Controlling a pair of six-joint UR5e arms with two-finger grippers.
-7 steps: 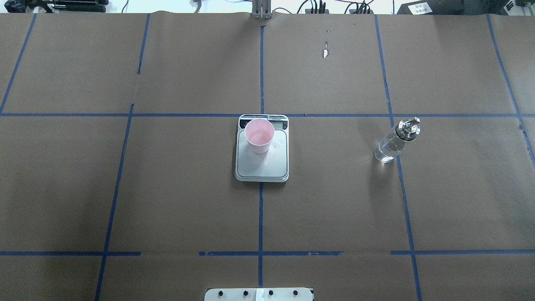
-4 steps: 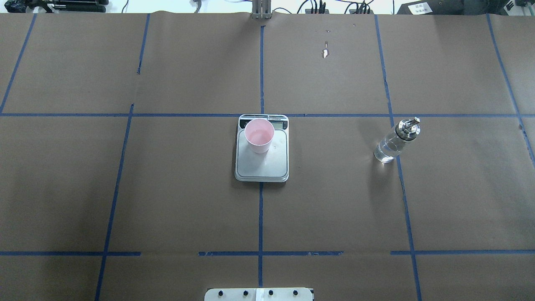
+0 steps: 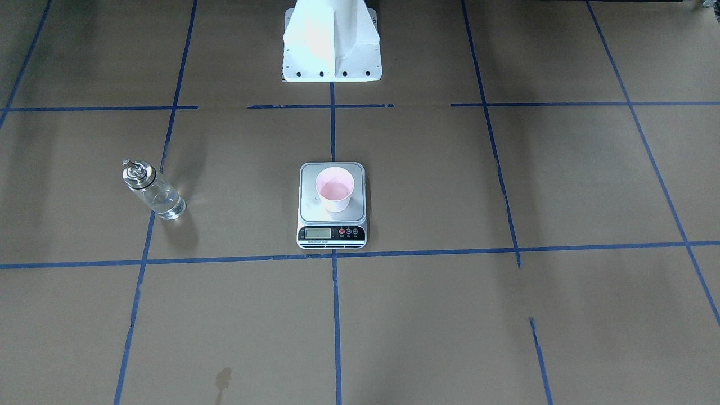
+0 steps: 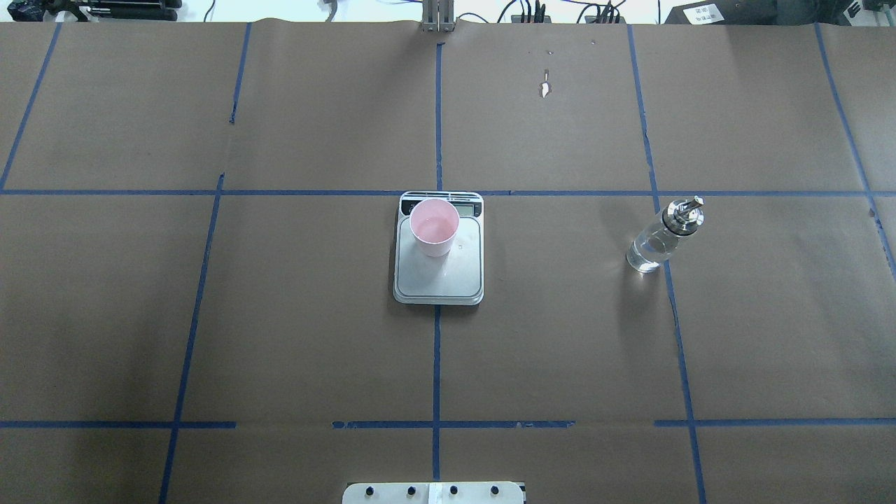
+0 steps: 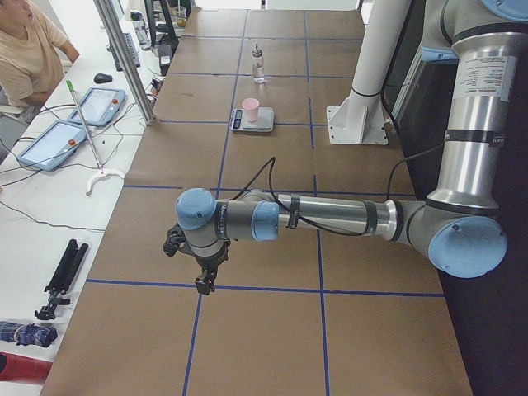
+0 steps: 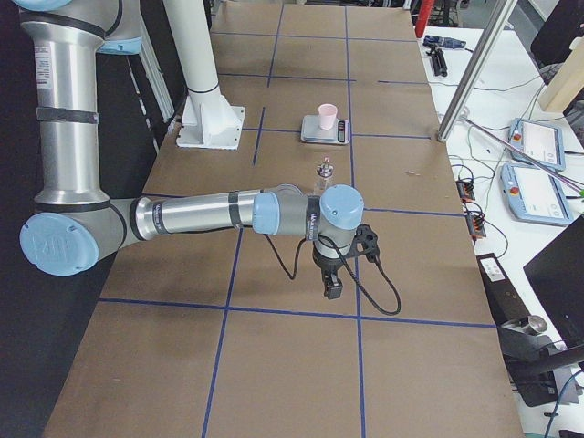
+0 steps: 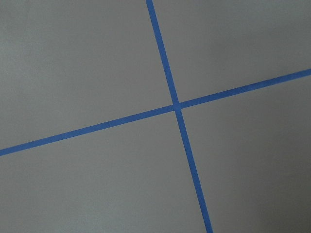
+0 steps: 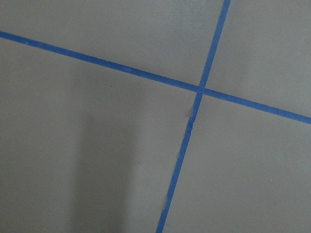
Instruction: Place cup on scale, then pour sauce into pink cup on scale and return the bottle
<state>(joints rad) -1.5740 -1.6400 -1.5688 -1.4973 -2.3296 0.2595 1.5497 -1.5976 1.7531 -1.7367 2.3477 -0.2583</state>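
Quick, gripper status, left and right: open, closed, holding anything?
Left gripper: cannot tell open or shut, it shows only in a side view; holding nothing.
Right gripper: cannot tell, same reason; holding nothing.

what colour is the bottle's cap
Shiny silver; the cap shows best in the overhead exterior view.

Shows silver tubes and pale blue joint caps on the left arm [image 5: 330, 217] and the right arm [image 6: 192, 214]. Wears black bands, white printed labels, a looped black cable at each wrist. Ends in a black left gripper [image 5: 202, 285] and a black right gripper [image 6: 333, 292]. Rises from a white pedestal [image 3: 332, 39] with dark screws.
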